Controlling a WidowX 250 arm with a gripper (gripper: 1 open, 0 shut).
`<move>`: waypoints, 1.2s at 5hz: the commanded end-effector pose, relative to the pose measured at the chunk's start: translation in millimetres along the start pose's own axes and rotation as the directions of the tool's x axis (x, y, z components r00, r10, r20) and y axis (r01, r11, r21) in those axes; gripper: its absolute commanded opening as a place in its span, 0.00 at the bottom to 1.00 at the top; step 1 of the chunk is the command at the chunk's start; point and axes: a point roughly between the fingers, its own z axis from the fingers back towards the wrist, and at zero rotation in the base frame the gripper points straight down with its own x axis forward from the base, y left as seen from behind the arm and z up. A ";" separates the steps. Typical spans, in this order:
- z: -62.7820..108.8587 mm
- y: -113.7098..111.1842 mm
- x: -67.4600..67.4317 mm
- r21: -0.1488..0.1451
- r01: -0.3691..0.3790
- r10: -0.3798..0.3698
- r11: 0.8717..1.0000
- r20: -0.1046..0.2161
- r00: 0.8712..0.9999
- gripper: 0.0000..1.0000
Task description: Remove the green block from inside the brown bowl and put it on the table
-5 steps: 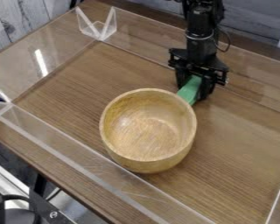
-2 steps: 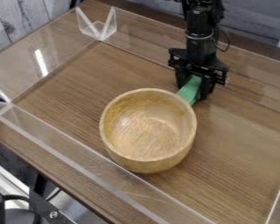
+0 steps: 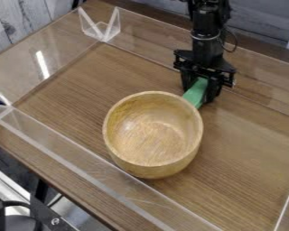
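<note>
The green block (image 3: 198,91) is clamped between the black fingers of my gripper (image 3: 204,83), which is shut on it. The block slants down toward the far right rim of the brown bowl (image 3: 153,133), and its lower end is just beyond that rim, at or close to the table (image 3: 87,81). Whether it touches the tabletop I cannot tell. The bowl is round, tan and wooden, and its inside holds nothing. It sits in the middle of the table, in front and to the left of the gripper.
Low clear acrylic walls (image 3: 62,140) edge the tabletop. A small clear acrylic stand (image 3: 101,25) sits at the far left corner. The black arm (image 3: 208,23) rises straight up from the gripper at the back.
</note>
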 end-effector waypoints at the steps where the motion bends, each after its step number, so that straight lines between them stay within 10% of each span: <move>1: 4.2 13.6 3.9 0.005 -0.039 0.039 0.999 0.022 0.999 0.00; 6: 3.2 11.3 1.4 -0.004 -0.039 0.039 0.999 0.014 0.999 0.00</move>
